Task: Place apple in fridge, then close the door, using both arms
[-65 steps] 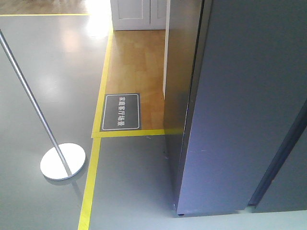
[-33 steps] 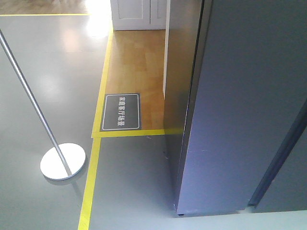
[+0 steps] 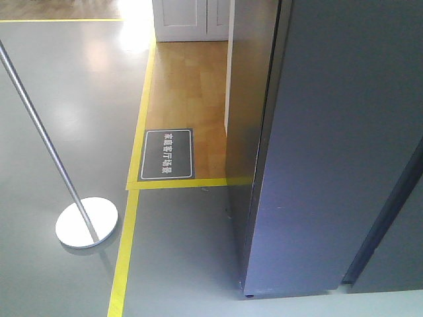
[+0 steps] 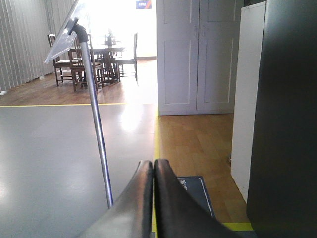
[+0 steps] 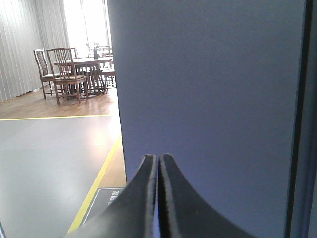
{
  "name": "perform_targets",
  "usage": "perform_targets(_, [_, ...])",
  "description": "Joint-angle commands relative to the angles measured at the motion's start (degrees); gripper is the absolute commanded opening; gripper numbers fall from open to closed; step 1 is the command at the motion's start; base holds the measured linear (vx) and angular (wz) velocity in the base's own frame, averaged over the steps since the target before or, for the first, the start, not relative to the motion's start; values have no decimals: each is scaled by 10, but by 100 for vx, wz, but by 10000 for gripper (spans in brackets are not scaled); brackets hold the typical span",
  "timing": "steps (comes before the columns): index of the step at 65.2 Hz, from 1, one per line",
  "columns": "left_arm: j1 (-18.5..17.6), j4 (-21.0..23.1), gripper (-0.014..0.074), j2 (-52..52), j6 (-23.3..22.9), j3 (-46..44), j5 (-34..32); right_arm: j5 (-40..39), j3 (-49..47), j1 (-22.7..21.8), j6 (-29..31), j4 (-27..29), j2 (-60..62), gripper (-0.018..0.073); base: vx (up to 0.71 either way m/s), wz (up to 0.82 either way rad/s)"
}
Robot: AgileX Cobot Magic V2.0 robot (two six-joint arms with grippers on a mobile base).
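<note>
Grey floor (image 3: 66, 99) with yellow tape; the fridge (image 3: 337, 145) fills the right edge, dark front shut, apple unseen. Left gripper (image 4: 153, 171) fingers pressed together, holding nothing. Right gripper (image 5: 158, 166) likewise, facing the door (image 5: 208, 99).

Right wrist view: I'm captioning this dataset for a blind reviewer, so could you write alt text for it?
The right gripper, its two black fingers pressed shut on nothing, points at the fridge's flat dark grey door, which fills most of the frame. To the left lie grey floor, a yellow floor line and a distant wooden dining table with chairs.
</note>
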State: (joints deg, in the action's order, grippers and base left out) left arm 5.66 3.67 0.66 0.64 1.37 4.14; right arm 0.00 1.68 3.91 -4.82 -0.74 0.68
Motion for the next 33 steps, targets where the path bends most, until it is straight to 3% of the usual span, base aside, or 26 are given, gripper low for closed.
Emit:
perform_targets(1, [-5, 3, -6, 8, 0, -10, -41, -43, -2, 0, 5, -5, 7, -3, 0, 0])
perform_targets(33, [-5, 3, -6, 8, 0, -10, -41, -43, -2, 0, 5, -5, 7, -3, 0, 0])
